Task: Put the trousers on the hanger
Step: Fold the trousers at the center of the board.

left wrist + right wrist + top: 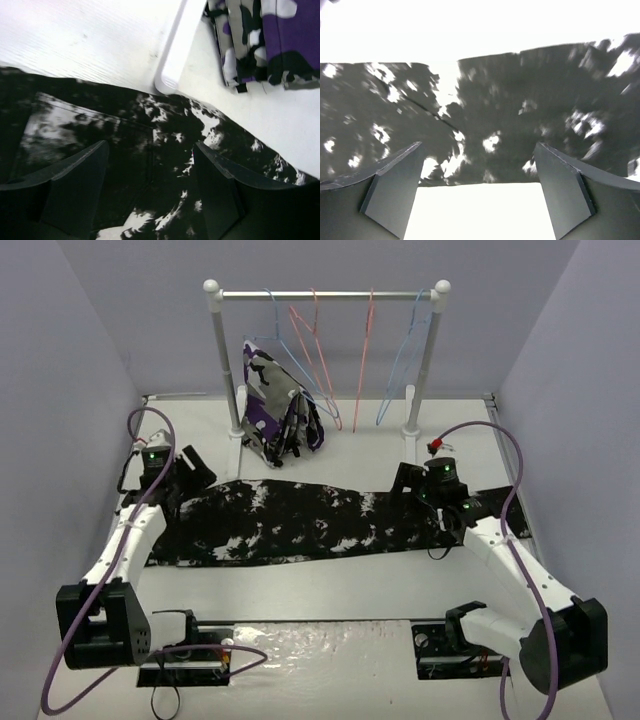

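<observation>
The trousers (300,520), black with white splotches, lie flat across the middle of the table from left to right. My left gripper (196,476) hangs open over their left end; in the left wrist view (150,147) its jaws stand apart just above the fabric (100,120), near a pocket seam. My right gripper (407,481) is open over the right part; in the right wrist view (479,146) the jaws straddle the fabric's edge (520,90). A light-blue hanger (403,360) hangs empty on the rail at the right. Another light-blue hanger (283,340) hangs at the left.
A white rack (325,294) stands at the back with pink-red hangers (318,360) on it. A purple, white and black garment (280,410) hangs at its left post, also in the left wrist view (270,40). The rack's white foot (172,60) lies beside the trousers. Side walls close in.
</observation>
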Controlling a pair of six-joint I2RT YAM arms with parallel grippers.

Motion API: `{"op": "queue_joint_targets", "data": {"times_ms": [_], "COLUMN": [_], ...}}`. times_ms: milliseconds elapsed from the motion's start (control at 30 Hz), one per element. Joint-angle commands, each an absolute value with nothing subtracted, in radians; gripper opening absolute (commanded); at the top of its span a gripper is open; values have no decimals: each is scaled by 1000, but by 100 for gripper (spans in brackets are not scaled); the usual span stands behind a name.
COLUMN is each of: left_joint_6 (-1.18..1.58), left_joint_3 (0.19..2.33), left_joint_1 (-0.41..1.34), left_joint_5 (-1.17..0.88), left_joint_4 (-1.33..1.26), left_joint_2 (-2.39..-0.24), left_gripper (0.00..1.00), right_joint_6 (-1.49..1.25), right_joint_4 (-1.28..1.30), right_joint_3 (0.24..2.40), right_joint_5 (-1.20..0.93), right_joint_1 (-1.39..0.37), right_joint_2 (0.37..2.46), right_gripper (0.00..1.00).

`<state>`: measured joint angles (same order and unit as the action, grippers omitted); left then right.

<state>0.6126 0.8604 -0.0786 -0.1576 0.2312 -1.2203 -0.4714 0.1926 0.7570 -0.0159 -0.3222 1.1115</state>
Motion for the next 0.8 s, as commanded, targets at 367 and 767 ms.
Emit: {"op": "queue_joint_targets", "data": {"times_ms": [367, 767], "left_joint_6": [656, 531], "left_joint_3": [822, 946], "left_joint_1": [-96, -328], "left_joint_5": [26, 110], "left_joint_4": [233, 465], "left_joint_2": [-1524, -1505], "left_gripper": [65, 65], "right_joint_6": [-390, -393], "right_joint_4": [304, 341], "right_joint_3": [794, 827], "right_joint_5": [122, 97], "right_joint_1": [-296, -188], "right_joint_2": [996, 1057], "right_gripper": [99, 99]}}
